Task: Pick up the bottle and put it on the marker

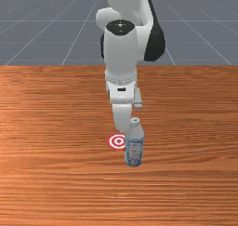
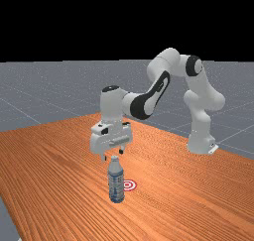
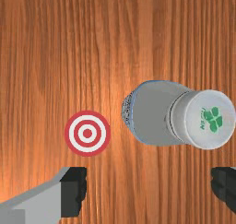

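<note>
Bottle (image 1: 134, 148), upright on the tabletop (image 1: 56, 174): long axis vertical, base down, white cap (image 3: 211, 120) with a green clover uppermost. It stands beside the red-and-white marker (image 1: 118, 141), near but off it, toward the front view's right and somewhat closer to that camera; in the far view it lies to the marker's left.

The arm (image 2: 163, 89) rises from its base (image 2: 200, 141) at the far view's right, bends at a raised elbow and extends toward that view's left, the hand pointing down. The end effector (image 2: 113, 155) is above the bottle's level, its two fingers (image 3: 73, 191) apart, with nothing clamped between them.

Count: one bottle, one marker, one arm, two fingers.
</note>
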